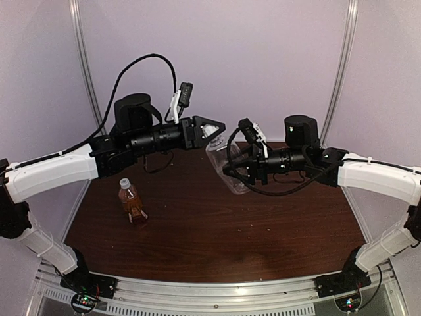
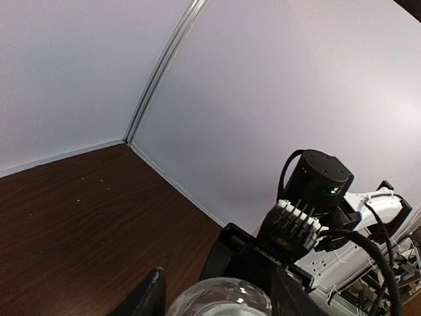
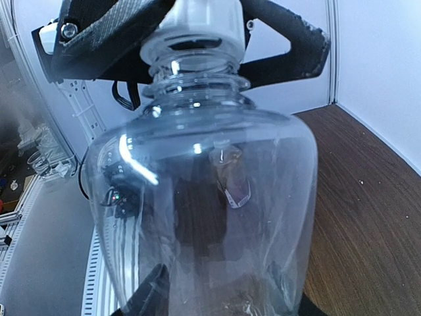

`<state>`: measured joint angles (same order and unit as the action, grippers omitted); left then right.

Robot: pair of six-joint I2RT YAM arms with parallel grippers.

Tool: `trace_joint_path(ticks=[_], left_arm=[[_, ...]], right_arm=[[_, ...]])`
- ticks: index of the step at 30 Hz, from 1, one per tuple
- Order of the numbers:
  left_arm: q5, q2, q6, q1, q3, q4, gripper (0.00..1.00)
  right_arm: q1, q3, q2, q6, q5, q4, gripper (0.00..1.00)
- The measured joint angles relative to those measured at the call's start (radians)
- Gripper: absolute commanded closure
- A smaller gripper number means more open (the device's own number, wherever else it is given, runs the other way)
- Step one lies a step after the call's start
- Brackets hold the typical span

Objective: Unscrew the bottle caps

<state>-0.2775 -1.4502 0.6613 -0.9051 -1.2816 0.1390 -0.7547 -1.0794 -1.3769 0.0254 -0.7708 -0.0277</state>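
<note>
Watching right gripper (image 1: 235, 172) clamped on clear bottle (image 3: 204, 197), held tilted above table (image 1: 276, 230). Left gripper (image 1: 217, 130) jaws partly parted, straddling its white cap (image 3: 200, 23); I cannot tell contact. Amber bottle (image 1: 132, 203) stands capped on table, well apart from both grippers.

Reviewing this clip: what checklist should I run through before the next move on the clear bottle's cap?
1. Right gripper clamped on clear bottle: ok.
2. Left gripper placed around cap: ok.
3. Left gripper tight on cap: cannot tell.
4. Cap off the neck: not ok, it sits on top.
5. Amber bottle upright on table, apart from both arms: ok.
</note>
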Motion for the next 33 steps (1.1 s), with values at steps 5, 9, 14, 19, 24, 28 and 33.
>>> trace_joint_path(ticks=[5, 9, 14, 19, 24, 28, 33], left_arm=[[-0.010, 0.001, -0.023, 0.001, 0.000, 0.000, 0.27], [-0.032, 0.015, -0.053, 0.005, 0.002, -0.001, 0.15], [-0.080, 0.075, -0.099, 0.025, 0.021, 0.006, 0.10], [-0.150, 0.134, -0.168, 0.059, 0.028, 0.027, 0.10], [-0.235, 0.141, -0.258, 0.084, 0.028, 0.032, 0.11], [-0.311, 0.118, -0.328, 0.089, 0.027, 0.029, 0.11], [-0.382, 0.071, -0.378, 0.093, 0.027, 0.013, 0.13]], right_arm=[[0.000, 0.005, 0.003, 0.002, -0.018, -0.012, 0.54], [0.000, 0.034, 0.021, 0.014, -0.041, -0.050, 0.54], [0.004, 0.073, 0.031, 0.058, -0.071, -0.135, 0.54], [0.017, 0.100, 0.020, 0.103, -0.100, -0.240, 0.53], [0.029, 0.123, -0.038, 0.170, -0.153, -0.381, 0.51], [0.033, 0.137, -0.091, 0.216, -0.211, -0.471, 0.50], [0.033, 0.143, -0.141, 0.270, -0.290, -0.576, 0.51]])
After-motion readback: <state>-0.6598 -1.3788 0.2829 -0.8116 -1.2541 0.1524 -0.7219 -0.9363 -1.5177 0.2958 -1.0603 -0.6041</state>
